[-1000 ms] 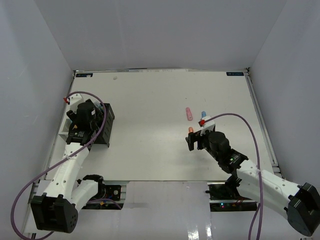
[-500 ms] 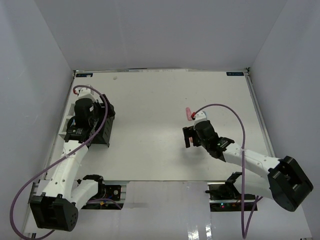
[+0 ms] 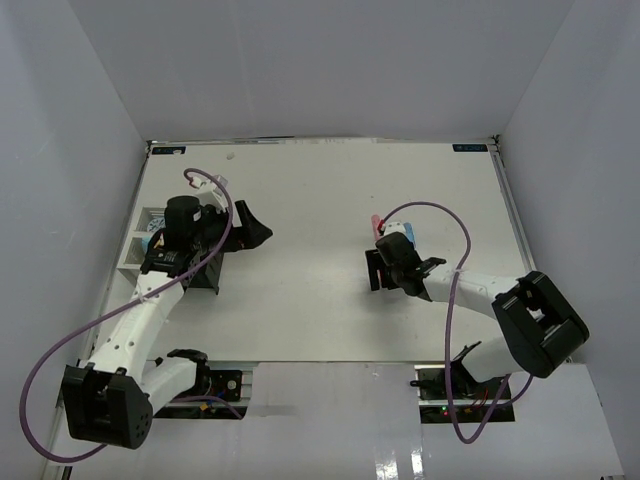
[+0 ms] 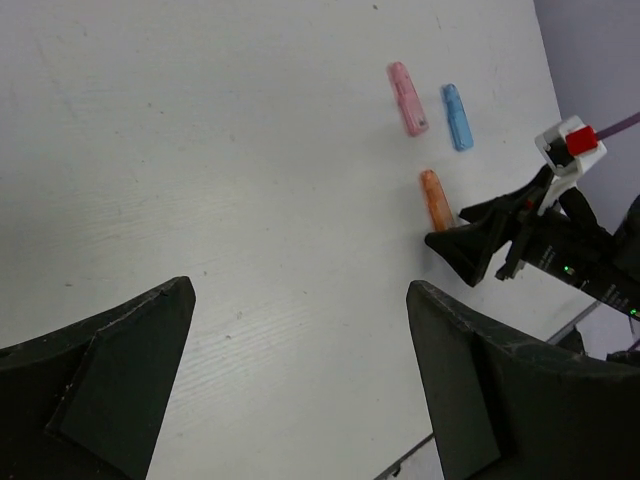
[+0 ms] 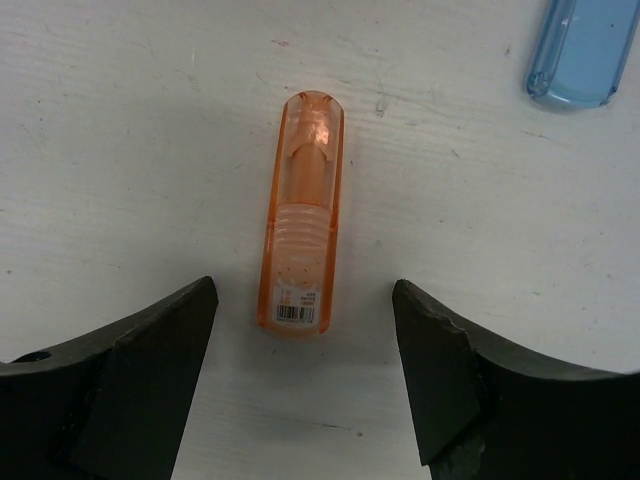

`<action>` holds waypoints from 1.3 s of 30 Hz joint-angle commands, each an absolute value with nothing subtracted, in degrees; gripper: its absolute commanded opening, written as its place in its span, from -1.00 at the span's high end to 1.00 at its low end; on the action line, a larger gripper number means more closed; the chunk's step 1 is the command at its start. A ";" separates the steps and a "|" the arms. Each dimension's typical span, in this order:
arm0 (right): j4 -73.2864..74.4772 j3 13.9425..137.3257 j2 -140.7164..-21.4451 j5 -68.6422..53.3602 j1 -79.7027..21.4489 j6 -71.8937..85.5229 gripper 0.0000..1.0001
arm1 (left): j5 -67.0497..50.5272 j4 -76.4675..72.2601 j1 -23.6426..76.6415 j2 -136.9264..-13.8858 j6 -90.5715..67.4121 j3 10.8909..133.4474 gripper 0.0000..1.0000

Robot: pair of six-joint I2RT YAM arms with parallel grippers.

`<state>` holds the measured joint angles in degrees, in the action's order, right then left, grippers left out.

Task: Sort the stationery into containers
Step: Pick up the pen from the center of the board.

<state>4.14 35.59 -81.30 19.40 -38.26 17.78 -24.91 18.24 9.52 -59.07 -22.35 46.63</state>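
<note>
An orange marker [image 5: 302, 215] lies flat on the white table, its barcoded end between the fingertips of my right gripper [image 5: 303, 288]. The jaws are open and touch nothing. A blue marker [image 5: 585, 50] lies off to the upper right. In the left wrist view the pink marker [image 4: 407, 98], blue marker [image 4: 457, 116] and orange marker [image 4: 436, 198] lie together, far from my open, empty left gripper [image 4: 298, 300]. From above, the left gripper [image 3: 255, 228] hangs just right of the black organizer [image 3: 205, 272]. The right gripper [image 3: 383, 270] hides the orange marker.
The white tray [image 3: 133, 255] sits left of the organizer by the left wall, with something light blue [image 3: 152, 240] in one compartment. The left arm covers much of the organizer. Purple cables loop over both arms. The pink marker [image 3: 377, 222] lies just beyond the right gripper.
My left gripper has opened wide and swung right, off the organizer. My right gripper has come down over the orange marker, and its jaws have narrowed a little.
</note>
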 commanded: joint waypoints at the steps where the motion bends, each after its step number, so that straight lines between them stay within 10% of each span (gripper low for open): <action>1: 3.61 36.57 -82.88 20.92 -38.14 18.81 -0.50 | -31.11 16.79 10.63 -58.01 -24.25 45.18 -0.96; 13: 0.70 34.11 -79.64 18.28 -39.28 15.21 0.78 | -28.57 14.94 22.32 -63.45 -31.11 45.97 -0.96; 39: -17.93 25.93 -53.00 12.04 -54.23 9.23 0.53 | -14.07 3.43 41.66 -76.72 -47.02 55.19 -0.95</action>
<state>-13.67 26.30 -53.93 12.56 -53.78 9.85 -17.08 5.39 40.36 -76.77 -45.76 52.56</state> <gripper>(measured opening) 0.359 0.979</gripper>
